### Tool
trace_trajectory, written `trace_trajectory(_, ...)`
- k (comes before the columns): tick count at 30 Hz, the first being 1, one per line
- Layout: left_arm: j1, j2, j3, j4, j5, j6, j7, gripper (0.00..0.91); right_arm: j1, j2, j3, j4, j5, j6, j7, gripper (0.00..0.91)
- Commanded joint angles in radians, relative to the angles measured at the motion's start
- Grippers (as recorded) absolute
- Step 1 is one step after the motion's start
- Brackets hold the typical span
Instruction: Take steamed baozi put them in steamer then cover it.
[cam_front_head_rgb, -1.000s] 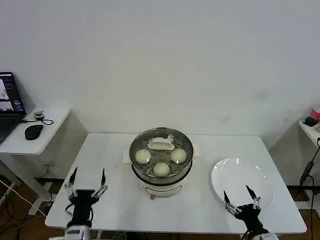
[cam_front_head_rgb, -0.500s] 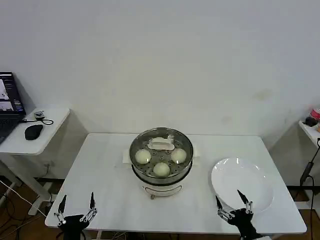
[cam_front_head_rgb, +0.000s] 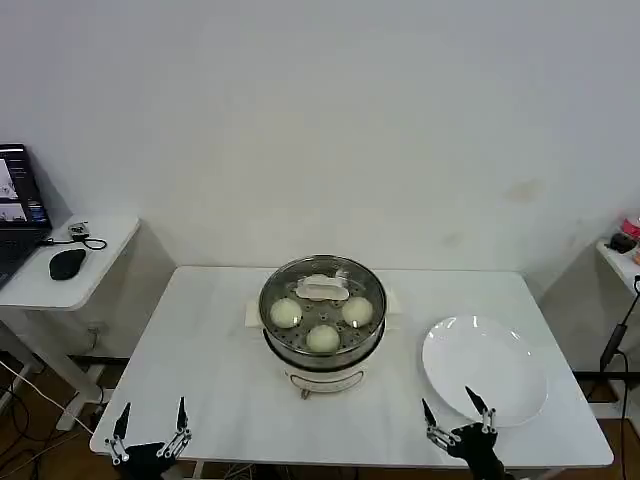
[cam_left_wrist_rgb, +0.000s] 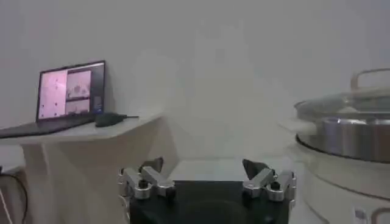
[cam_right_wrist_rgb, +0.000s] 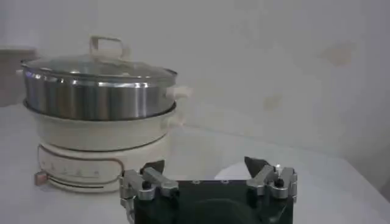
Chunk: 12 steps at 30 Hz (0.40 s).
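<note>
Left gripper (cam_front_head_rgb: 150, 448): at the table's (cam_front_head_rgb: 220, 340) near left edge, jaws spread wide, holding nothing; nothing lies between its fingers.
Right gripper (cam_front_head_rgb: 456, 430): at the near right edge, jaws likewise apart and empty; the plate (cam_front_head_rgb: 485, 368) lies just beyond it, bare.
Steamer (cam_front_head_rgb: 322, 322): well ahead of both grippers, inward of each, at mid-table; from the right wrist it stands beyond and to one side of the fingertips (cam_right_wrist_rgb: 255, 164).
Cover (cam_front_head_rgb: 322, 296): seated on the steamer's rim, handle up at centre; the job looks done.
Baozi (cam_front_head_rgb: 322, 338): three buns show clearly under the glass; a fourth at the far side is hard to make out behind the handle.
Cover handling: probably rigid, fairly heavy, breakable glass with a slick rim; best taken by the handle (cam_right_wrist_rgb: 106, 44), lifted level.
Baozi handling: likely soft and light, easily dented; pinch gently across the sides.
Steamer handling: likely heavy, smooth steel; the small side handles (cam_right_wrist_rgb: 177, 92) offer the only sensible hold.
</note>
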Motion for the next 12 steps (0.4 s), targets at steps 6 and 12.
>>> trace_trajectory(6, 0.016, -0.007, -0.004, 0.005, 0.004, -0.013, 0.004, 0.907, -0.005, 0.002, -0.011, 0.005, -0.016, -0.008, -0.005, 0.907)
trace_trajectory(12, 0.016, -0.008, -0.003, 0.007, 0.007, -0.015, 0.007, 0.907, -0.009, 0.005, -0.01, 0.0, -0.023, 0.001, -0.006, 0.907)
